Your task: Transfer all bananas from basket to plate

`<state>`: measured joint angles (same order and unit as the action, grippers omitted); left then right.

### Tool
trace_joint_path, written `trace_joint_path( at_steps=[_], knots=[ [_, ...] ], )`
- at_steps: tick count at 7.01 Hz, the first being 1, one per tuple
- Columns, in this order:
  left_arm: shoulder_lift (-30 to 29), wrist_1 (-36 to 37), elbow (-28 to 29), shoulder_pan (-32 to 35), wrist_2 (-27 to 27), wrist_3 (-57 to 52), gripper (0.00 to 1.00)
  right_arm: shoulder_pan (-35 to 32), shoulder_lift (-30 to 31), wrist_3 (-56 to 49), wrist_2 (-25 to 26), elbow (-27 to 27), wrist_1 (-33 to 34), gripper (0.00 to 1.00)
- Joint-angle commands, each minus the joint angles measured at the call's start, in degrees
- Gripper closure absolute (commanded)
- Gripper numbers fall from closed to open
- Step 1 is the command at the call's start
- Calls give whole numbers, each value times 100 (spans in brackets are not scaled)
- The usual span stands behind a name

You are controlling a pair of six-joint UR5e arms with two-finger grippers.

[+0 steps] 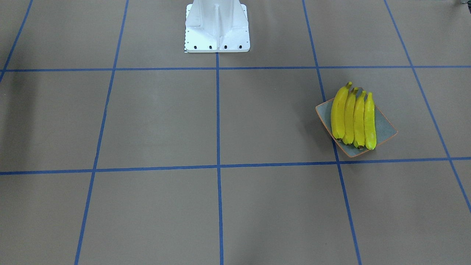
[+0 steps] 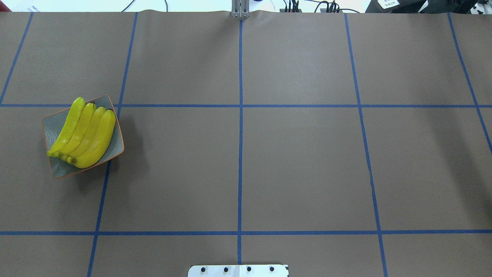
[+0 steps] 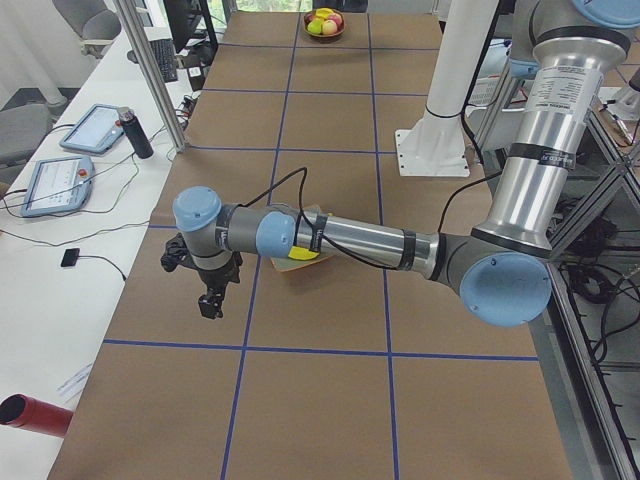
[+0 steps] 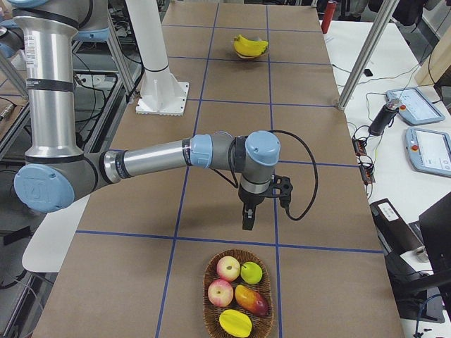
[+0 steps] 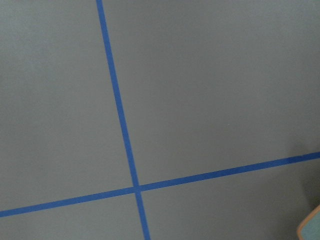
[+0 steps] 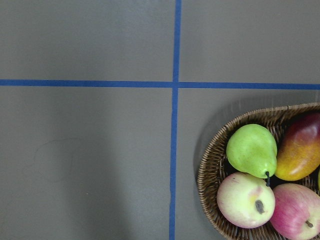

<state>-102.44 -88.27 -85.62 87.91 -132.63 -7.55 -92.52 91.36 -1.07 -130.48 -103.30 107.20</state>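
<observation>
Four bananas (image 1: 348, 117) on plate (image 1: 385, 129), near left jaws.

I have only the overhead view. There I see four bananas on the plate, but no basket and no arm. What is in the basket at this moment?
Observer: The basket stands at the table end on the robot's right. It holds two apples, a pear, a mango and a ridged yellow fruit, nothing else.
Operator: Where is the right arm?
Observer: The right pincer hangs above the table, just beside the basket.
Operator: And the left one?
Observer: The left pincer hangs above bare table beside the plate, not over it.
</observation>
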Motion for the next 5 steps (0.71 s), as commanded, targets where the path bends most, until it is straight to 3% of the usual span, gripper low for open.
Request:
trace_joint_path(
  at_steps=[1, 5],
  knots=[
    [487, -50, -217, 270, 9, -125, 0, -389, 40, -444, -319, 529, -112, 0],
    [708, -94, -359, 271, 9, -107, 0, -408, 75, -552, -285, 820, -121, 0]
  ],
)
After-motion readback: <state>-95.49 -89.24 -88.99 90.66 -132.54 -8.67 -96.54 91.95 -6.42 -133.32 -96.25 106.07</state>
